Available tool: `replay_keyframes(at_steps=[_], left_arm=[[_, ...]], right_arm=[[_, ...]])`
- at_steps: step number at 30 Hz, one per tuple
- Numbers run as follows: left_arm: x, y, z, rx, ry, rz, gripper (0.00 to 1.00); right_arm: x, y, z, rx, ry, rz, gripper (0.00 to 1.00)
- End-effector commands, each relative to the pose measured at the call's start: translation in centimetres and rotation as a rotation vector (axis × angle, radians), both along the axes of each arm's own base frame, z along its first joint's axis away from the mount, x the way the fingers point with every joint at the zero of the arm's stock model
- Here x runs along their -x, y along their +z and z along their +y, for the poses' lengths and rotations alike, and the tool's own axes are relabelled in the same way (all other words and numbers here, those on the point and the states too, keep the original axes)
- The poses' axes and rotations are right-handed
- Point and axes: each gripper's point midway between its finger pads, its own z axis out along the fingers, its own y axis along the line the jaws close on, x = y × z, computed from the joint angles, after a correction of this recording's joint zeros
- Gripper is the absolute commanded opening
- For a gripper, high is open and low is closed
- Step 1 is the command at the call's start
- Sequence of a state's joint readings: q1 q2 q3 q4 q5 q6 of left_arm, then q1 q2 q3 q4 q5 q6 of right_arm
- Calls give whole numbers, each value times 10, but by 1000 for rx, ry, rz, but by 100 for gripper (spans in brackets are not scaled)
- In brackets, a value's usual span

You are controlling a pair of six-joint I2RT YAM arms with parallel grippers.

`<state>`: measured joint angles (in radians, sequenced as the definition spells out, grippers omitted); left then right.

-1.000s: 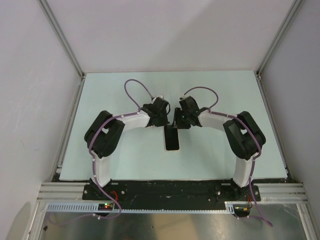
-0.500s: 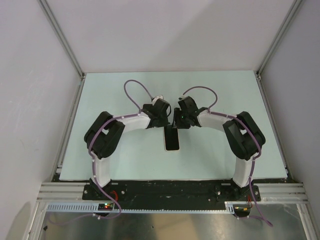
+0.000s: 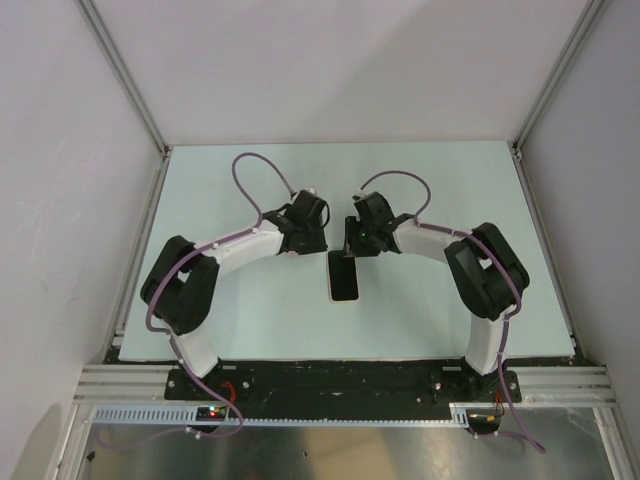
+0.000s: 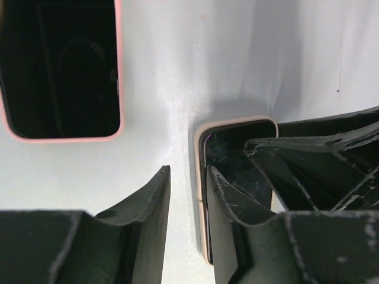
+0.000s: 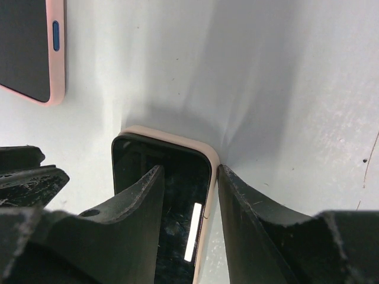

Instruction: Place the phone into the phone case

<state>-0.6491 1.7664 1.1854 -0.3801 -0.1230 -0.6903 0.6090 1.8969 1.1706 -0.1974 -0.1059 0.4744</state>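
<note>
Phone (image 3: 344, 280) lies flat, screen up, on the table (image 3: 230, 180) midway between the arms, with its far end under both grippers. Its case (image 5: 172, 140) shows as a pink rim around the far corners. At that end the phone looks seated; the near end is too small to judge.

- On the left gripper (image 4: 187, 171), the jaws are partly open, straddle the left far rim and clamp nothing.
- On the right gripper (image 5: 190, 171), the jaws are partly open, with one finger over the glass and the other just outside the right rim. No grip is shown.

Handling, as judged: light, stiff and thin. The glass is slick and scratch-prone, and the case likely flexes. Take hold across the long edges on the rim, or press at the corners, never mid-screen.

A second dark, pink-rimmed rectangle (image 4: 59, 71) lies apart; what it is cannot be told.
</note>
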Motion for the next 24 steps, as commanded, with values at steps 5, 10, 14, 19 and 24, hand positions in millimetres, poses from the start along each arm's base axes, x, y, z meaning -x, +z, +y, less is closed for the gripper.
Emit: replay_keyframes(at_steps=[5,10,14,19,24], left_arm=[[20,-18,8,-28,-43,66,30],[21,-24,4,-11,-55,79,30],[21,-25,2,4,-54,83,29],[16,-32,3,0,-37,86,29],[5,-38,4,9,-27,93,26]], right_arm=[[42,-25,43,-20,197,95,45],[46,-25,50,-34,227,106,45],[49,-27,52,-36,238,115,45],[51,-28,51,-30,246,121,45],[52,-29,51,-27,249,124,45]])
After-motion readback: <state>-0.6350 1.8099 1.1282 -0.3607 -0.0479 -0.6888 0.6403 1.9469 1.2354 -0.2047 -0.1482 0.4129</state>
